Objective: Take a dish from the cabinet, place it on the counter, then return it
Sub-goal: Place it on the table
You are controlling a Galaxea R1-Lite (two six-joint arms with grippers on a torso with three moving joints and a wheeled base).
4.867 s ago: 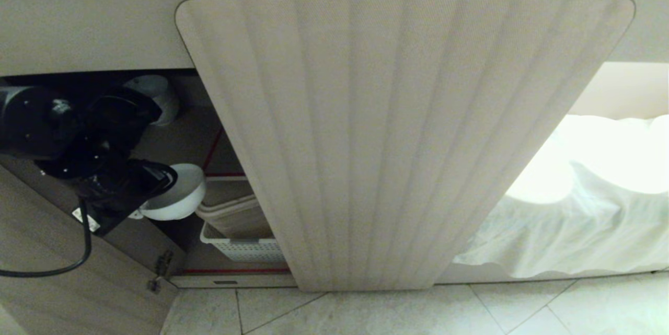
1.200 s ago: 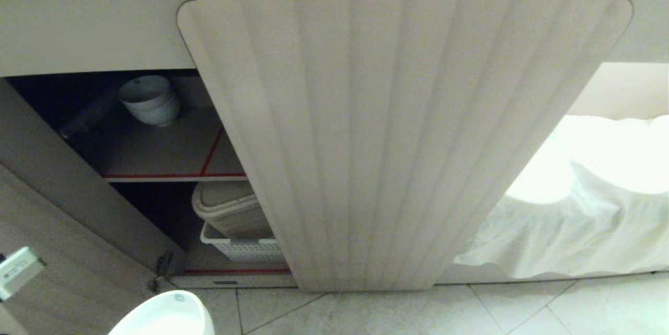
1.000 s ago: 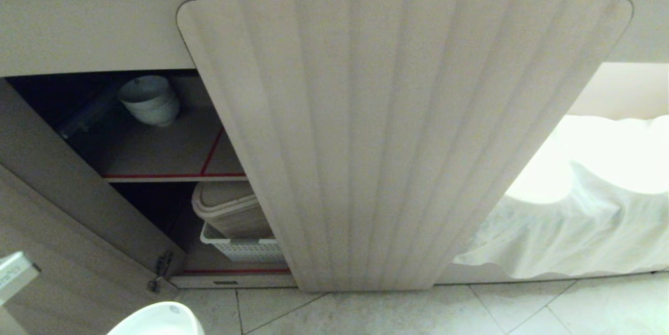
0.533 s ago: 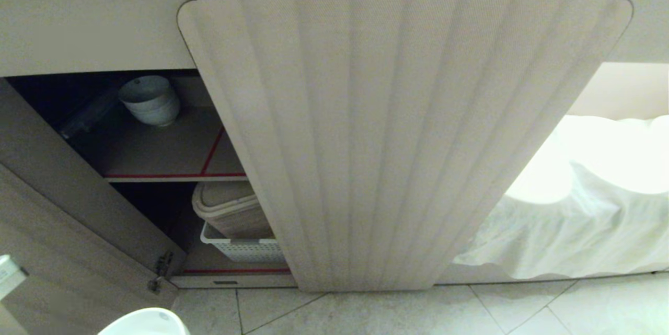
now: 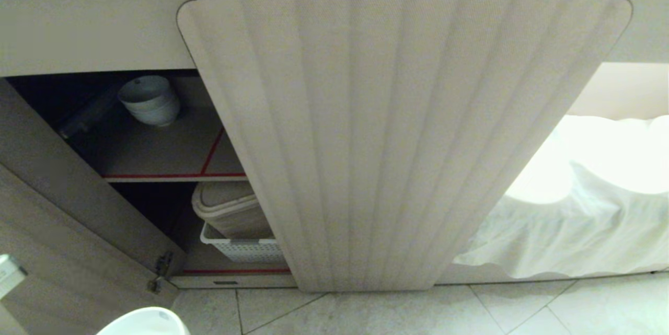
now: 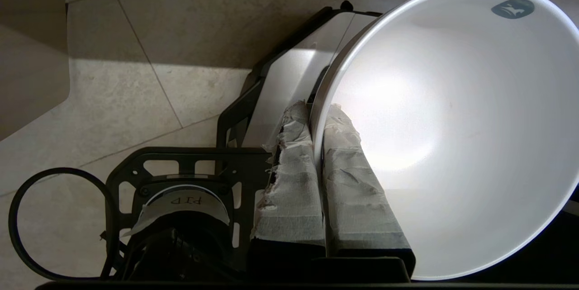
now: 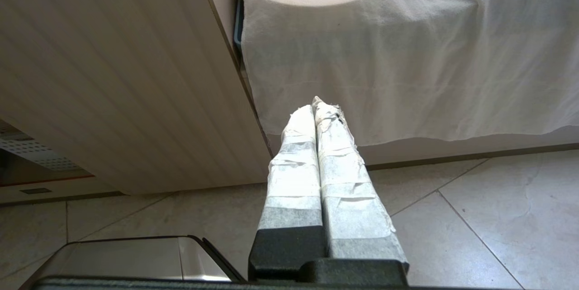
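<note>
White porcelain, the dish (image 6: 452, 131) sits pinched by its rim between the taped fingers (image 6: 294, 181) of the left gripper (image 6: 316, 118), clear of the cabinet (image 5: 157, 147) and low over the floor tiles (image 6: 135, 100). The step looks like carrying it out; next it must rise to the counter, which no view shows. The head view cuts off most of the dish. The right gripper (image 7: 316, 109) hangs parked, clenched on nothing.

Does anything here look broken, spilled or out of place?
Nothing looks spilled or broken. The oddest thing is the tape on the left gripper: its wrapping is frayed and torn where the fingers pinch the rim of the white bowl. The bowl itself looks clean and whole. The cabinet stands open on one side, with more bowls inside.
</note>
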